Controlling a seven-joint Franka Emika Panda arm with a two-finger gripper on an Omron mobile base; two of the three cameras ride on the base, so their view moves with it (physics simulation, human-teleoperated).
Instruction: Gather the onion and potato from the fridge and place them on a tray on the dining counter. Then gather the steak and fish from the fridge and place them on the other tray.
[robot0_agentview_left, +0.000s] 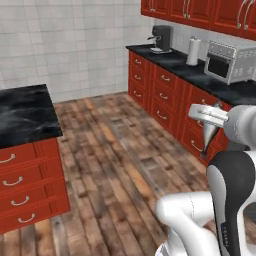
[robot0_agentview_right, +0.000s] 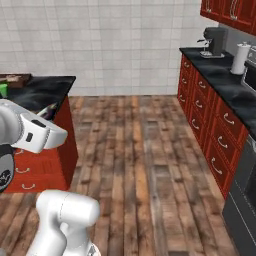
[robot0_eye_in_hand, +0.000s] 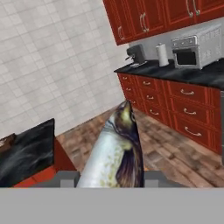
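Wood-plank floor and white tiled walls all around, with red drawer units running under a black worktop at about 2 o'clock in the left base view, where a coffee machine, a paper towel roll and a microwave sit. So the robot's mid-kitchen right now, and in the hand view the pincer is pinching a fish, a silvery one with a dark head, poking straight out from between the tips toward 12 o'clock. The dining counter, black marble look with white veins, is at roughly 9 o'clock in the right base view, well apart from the hand. At its far left edge there's a bit of something reddish-brown that's probably a tray, but honestly too little of it shows to be sure. My guess is we're on the second half of the job, hauling the fish over to its tray. What worries me: the fish is long and it's only held around the middle, so both ends stick out. A quick swing could let it twist or slide out onto the floor. The counter corner is another snag risk if the arm comes in low. And picking the wrong tray would mess up the sort.
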